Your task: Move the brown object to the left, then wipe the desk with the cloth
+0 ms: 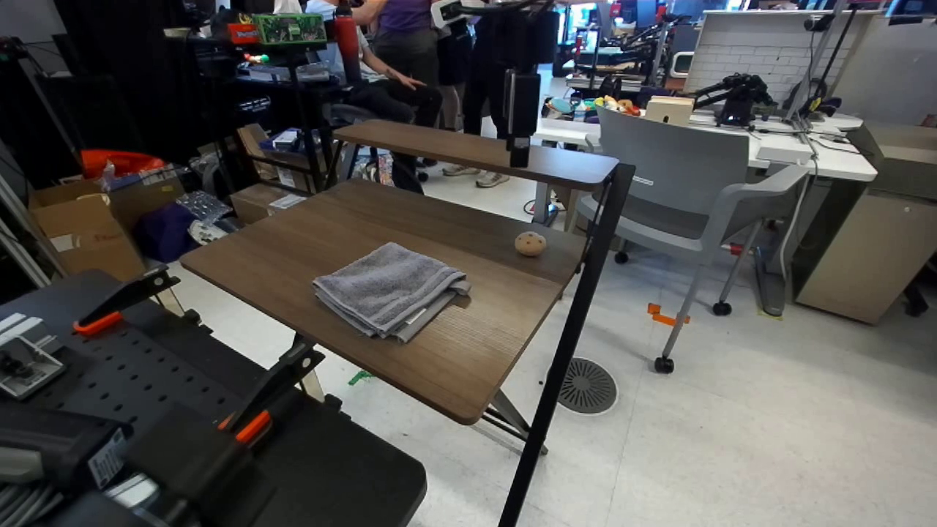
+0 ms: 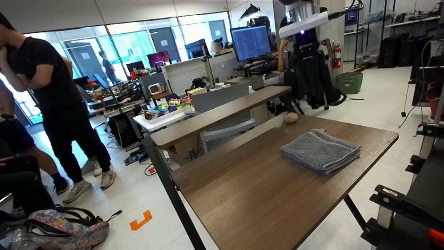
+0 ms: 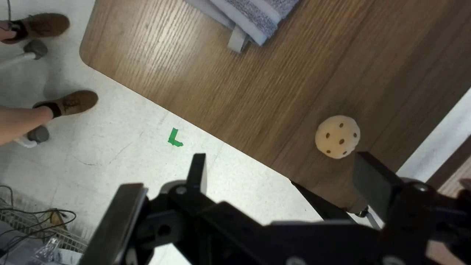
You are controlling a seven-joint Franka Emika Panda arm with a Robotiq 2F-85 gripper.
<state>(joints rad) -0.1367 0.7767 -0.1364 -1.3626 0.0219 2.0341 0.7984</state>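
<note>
One brown ball (image 3: 334, 137) rests on the desk (image 3: 228, 95), below and apart from the wide-spread jaws.

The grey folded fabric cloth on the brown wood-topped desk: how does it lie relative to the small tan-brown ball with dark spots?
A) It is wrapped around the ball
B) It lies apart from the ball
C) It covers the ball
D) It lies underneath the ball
B, since the wrist view shows a stretch of bare brown desk between the grey cloth and the tan-brown ball.
</note>
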